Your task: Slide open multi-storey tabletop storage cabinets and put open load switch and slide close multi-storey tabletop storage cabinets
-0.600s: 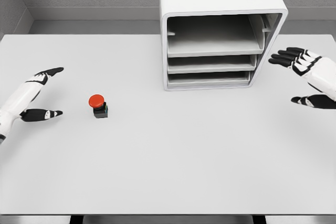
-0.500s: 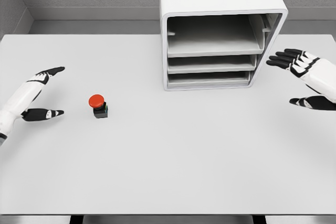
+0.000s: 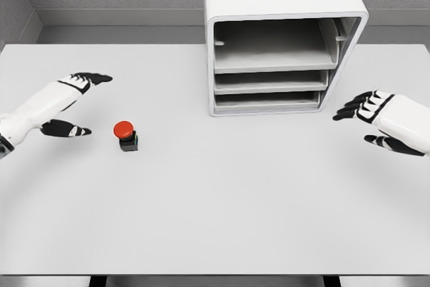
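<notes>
The load switch [image 3: 125,134], a small black block with a round red button on top, stands upright on the white table [image 3: 215,213] at the left. My left hand [image 3: 79,104] hovers just left of it, fingers spread, holding nothing. At the back, right of centre, is the white storage cabinet [image 3: 282,5], with three trays seated in its open front; the lowest tray [image 3: 267,102] is nearest the table. To the right of the cabinet's base my right hand [image 3: 363,122] is open and apart from the cabinet.
A grey wall runs behind the table. The table's front edge [image 3: 215,275] crosses the bottom of the view.
My left hand has moved right and up, closer to the switch. My right hand has dropped lower and shifted slightly left, nearer the cabinet's base. The switch and trays have not moved.
</notes>
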{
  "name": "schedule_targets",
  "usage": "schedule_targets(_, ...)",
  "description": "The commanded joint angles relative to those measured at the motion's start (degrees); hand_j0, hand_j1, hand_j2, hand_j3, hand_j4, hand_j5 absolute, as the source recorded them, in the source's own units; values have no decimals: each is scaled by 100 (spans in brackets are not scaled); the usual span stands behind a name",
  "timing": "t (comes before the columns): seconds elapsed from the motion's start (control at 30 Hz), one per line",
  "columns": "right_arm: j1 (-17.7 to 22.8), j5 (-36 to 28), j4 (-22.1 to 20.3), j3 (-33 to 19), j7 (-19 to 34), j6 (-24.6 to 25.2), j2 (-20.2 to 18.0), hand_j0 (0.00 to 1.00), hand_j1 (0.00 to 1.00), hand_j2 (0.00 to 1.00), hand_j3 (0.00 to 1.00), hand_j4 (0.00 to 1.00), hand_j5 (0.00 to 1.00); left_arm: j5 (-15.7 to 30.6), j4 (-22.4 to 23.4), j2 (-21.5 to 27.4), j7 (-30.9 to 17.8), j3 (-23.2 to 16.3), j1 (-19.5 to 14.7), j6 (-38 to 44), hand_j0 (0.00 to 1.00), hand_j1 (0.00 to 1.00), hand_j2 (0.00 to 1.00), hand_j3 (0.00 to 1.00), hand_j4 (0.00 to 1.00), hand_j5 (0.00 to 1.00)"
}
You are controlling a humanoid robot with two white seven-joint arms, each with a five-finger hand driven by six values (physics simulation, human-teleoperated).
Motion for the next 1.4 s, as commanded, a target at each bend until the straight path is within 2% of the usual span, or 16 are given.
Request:
schedule_targets(0.0, 0, -24, -21, -8, 89, 3, 147, 66, 66, 66, 66, 66, 66, -642, -127, -27, -33, -33, 0, 13, 100, 100, 100, 100, 100, 100)
schedule_targets(0.1, -35, -15, -21, 36, 98, 3, 271, 66, 66, 66, 66, 66, 66, -809, -153, -18, -33, -103, -62, 13, 100, 100, 100, 100, 100, 100)
schedule_targets(0.17, -61, -24, -21, 53, 98, 3, 385, 67, 67, 67, 67, 67, 67, -854, -180, -18, -33, -367, -193, 13, 100, 100, 100, 100, 100, 100)
schedule_targets(0.33, -141, -59, -21, 53, 98, 3, 605, 69, 69, 69, 69, 69, 69, -959, -399, -18, -33, -728, -185, 13, 100, 100, 100, 100, 100, 100)
schedule_targets(0.4, -281, -68, -21, 53, 98, 3, 692, 70, 70, 70, 70, 70, 70, -950, -523, -1, -33, -719, -132, 13, 100, 100, 100, 100, 100, 100)
schedule_targets(0.47, -431, -68, -21, 62, 124, 3, 1017, 73, 73, 73, 73, 73, 73, -880, -531, -1, -33, -675, -202, 13, 100, 100, 100, 100, 100, 100)
schedule_targets(0.63, -632, -77, -21, 80, 124, 3, 1264, 73, 73, 73, 73, 73, 73, -792, -558, 17, -33, -622, -202, 13, 100, 100, 100, 100, 100, 100)
schedule_targets(0.7, -923, -68, -21, 343, 124, 3, 1396, 73, 73, 73, 73, 73, 73, -792, -549, 26, -33, -596, -185, 13, 100, 100, 100, 100, 100, 100)
schedule_targets(0.8, -1002, -68, -21, 449, 124, 3, 1483, 73, 73, 73, 73, 73, 73, -801, -584, 61, -33, -622, -105, 13, 100, 100, 100, 100, 100, 100)
schedule_targets(0.93, -1353, 2, -21, 713, 133, 3, 1695, 73, 73, 73, 73, 73, 73, -853, -716, 70, -33, -666, 79, 13, 100, 100, 100, 100, 100, 100)
schedule_targets(1.03, -1599, -6, -12, 880, 344, 3, 1826, 73, 73, 73, 73, 73, 73, -862, -734, 70, -33, -675, 114, 13, 100, 100, 100, 100, 100, 100)
schedule_targets(1.17, -1793, 11, 15, 1064, 362, 3, 1932, 74, 74, 74, 74, 74, 74, -880, -707, 70, -33, -675, 114, 13, 100, 100, 100, 100, 100, 100)
schedule_targets(1.3, -2056, 64, 137, 1372, 370, 3, 2028, 74, 74, 74, 74, 74, 74, -889, -655, 70, -33, -833, 141, 13, 100, 100, 100, 100, 100, 100)
schedule_targets(1.37, -2285, 73, 374, 1547, 370, 3, 2108, 74, 74, 74, 74, 74, 74, -889, -646, 70, -33, -894, 184, 13, 100, 100, 100, 100, 100, 100)
